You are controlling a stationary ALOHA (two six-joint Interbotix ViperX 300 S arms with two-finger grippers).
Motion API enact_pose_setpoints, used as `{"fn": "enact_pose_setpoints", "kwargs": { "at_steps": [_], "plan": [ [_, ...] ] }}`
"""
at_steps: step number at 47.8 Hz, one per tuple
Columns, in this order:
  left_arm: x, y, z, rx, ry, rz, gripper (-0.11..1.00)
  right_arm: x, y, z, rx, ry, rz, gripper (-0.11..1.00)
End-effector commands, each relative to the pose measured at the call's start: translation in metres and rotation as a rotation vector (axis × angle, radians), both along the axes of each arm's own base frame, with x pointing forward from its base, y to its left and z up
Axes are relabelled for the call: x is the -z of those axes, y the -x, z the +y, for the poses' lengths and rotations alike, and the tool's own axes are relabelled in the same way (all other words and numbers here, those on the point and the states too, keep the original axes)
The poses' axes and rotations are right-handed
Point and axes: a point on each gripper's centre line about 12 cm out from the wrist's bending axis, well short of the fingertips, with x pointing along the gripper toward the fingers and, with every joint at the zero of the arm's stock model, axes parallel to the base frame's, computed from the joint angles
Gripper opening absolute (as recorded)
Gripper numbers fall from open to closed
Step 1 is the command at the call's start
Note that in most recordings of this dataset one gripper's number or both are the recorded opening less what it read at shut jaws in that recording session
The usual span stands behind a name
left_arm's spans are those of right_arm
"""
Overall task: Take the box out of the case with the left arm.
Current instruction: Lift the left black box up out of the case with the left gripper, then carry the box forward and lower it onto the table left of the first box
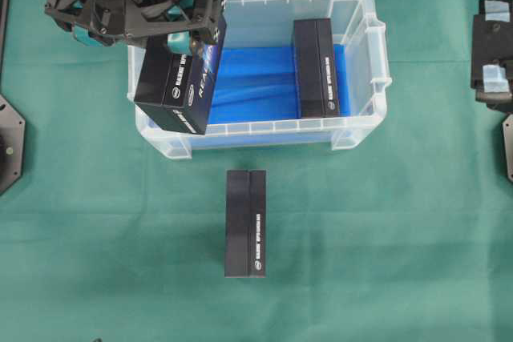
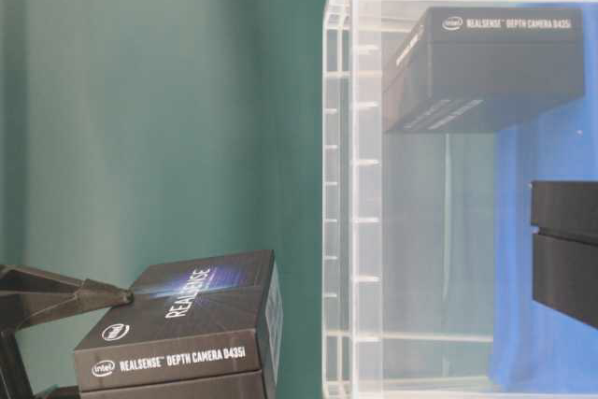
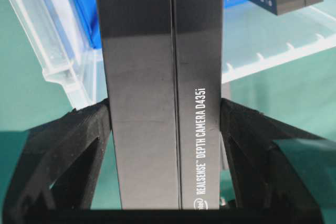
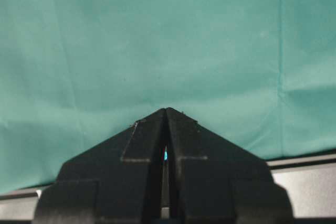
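One box [image 3: 168, 93] sits clamped in the left end effector [image 3: 165, 145]

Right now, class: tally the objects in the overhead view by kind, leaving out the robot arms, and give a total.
Black boxes: 3 (gripped, inside the case, on the cloth)
Clear case: 1
Total: 4
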Motion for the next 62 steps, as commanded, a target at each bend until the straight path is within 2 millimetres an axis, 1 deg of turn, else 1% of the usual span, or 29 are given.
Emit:
{"fn": "enact_pose_setpoints", "kwargs": {
  "at_steps": [1,10,15,23,37,54,59,62],
  "plan": [
    [-0.014,0.004,-0.001,-0.002,-0.008,-0.045,0.62,-0.003,-0.001,0.0,-0.002,-0.001,-0.012,-0.01],
    [-0.014,0.004,-0.004,0.005,-0.007,-0.046,0.62,-0.003,-0.001,0.0,-0.002,-0.001,-0.012,-0.01],
    [-0.014,0.003,-0.01,-0.001,0.0,-0.046,0.62,-0.003,-0.001,0.0,-0.002,-0.001,-0.014,-0.01],
    [-0.013,0.004,-0.025,0.003,0.018,-0.027,0.62,-0.003,-0.001,0.0,-0.002,-0.001,-0.012,-0.01],
    [-0.012,0.007,-0.068,0.018,0.056,0.009,0.62,-0.003,-0.001,0.0,-0.002,-0.001,-0.012,-0.01],
    [-0.007,0.017,-0.134,0.015,0.112,0.034,0.62,-0.003,-0.001,0.0,-0.002,-0.001,-0.012,-0.01],
    [-0.006,0.021,-0.148,0.002,0.127,0.038,0.62,-0.003,-0.001,0.0,-0.002,-0.001,-0.012,-0.01],
    [-0.005,0.022,-0.152,-0.003,0.133,0.042,0.62,-0.003,-0.001,0.0,-0.002,-0.001,-0.014,-0.01]
  ]
}}
